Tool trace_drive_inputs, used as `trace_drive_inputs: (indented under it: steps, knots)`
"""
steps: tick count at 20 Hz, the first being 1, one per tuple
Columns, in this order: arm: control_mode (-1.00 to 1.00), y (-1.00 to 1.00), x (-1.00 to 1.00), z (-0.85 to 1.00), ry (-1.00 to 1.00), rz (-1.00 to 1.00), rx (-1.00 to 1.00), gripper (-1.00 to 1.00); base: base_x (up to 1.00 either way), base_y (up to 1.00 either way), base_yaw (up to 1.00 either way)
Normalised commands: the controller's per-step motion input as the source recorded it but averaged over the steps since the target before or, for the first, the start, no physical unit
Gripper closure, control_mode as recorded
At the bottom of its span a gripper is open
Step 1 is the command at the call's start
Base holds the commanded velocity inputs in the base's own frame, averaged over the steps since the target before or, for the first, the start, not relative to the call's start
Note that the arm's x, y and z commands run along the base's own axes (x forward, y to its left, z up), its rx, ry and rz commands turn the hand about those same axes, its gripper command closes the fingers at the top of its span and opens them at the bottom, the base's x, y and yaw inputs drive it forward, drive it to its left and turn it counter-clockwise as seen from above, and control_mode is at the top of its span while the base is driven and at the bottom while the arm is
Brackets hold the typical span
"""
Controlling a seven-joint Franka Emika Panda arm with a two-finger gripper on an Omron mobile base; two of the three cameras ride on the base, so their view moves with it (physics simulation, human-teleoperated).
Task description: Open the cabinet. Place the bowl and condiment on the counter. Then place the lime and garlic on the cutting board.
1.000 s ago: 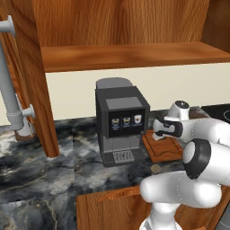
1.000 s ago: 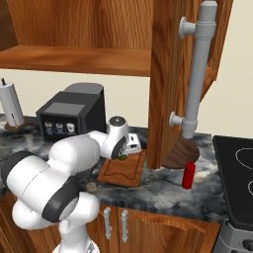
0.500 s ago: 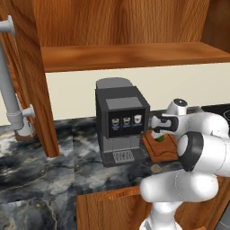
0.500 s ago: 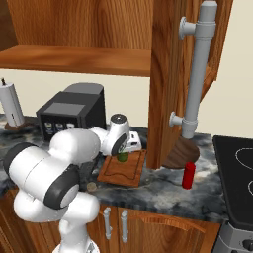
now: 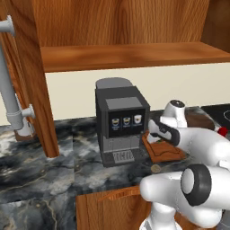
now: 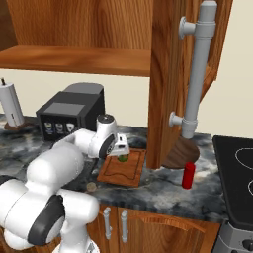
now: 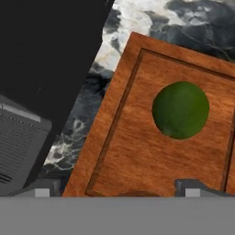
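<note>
Looking from the left base camera, you've got the white arm's two-finger gripper (image 5: 158,136) hanging low over the flat reddish-brown wooden cutting board (image 5: 168,154), right beside the black coffee machine (image 5: 122,126). The board lies on the dark veined marble counter (image 5: 45,175), and the big reddish-brown wall cabinet (image 5: 126,31) stands open above, its shelf bare.

Over to the right base camera: your gripper (image 6: 122,149) sits just above the small round green lime (image 6: 123,158), which rests on the board's (image 6: 120,173) far end. The wide dark brown wooden bowl (image 6: 181,152) is on the counter (image 6: 158,190) behind the open cabinet door (image 6: 165,74), with the slim red squeeze bottle (image 6: 188,176) standing just in front of it. A small pale roundish lump (image 6: 91,187) lies on the counter off the board's near left corner.

Hand camera now: your finger tips (image 7: 192,188) are spread wide apart, holding nothing. The lime (image 7: 181,109) lies free on the board (image 7: 128,156), ahead of the tips and nearer the right one, not touching either.
</note>
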Motion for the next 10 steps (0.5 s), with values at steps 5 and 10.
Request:
trace_drive_inputs:
  steps: [5,10]
  knots:
    - [-1.00,0.95,-0.61,0.01,0.04,-0.13,0.00,-1.00,0.00,0.00,0.00]
    - [-1.00,0.66,-0.39,-0.04,0.09,-0.17,0.00,-1.00,0.00,0.00,0.00]
